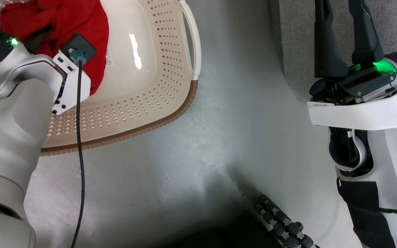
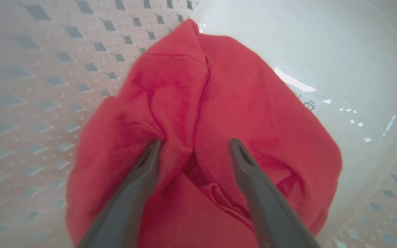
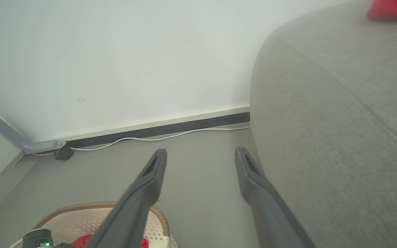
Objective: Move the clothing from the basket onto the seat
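Pick step: left gripper [image 2: 195,143] spread, tips touching the clothing [image 2: 226,86] inside the basket [image 2: 40,75]; I should close next; right gripper [image 3: 201,153] spread, empty, near the seat [image 3: 322,144]

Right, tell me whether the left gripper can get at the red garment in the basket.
Probably yes: the left gripper is open over the red garment inside the laundry basket, its fingers straddling a fold, with nothing lying between.
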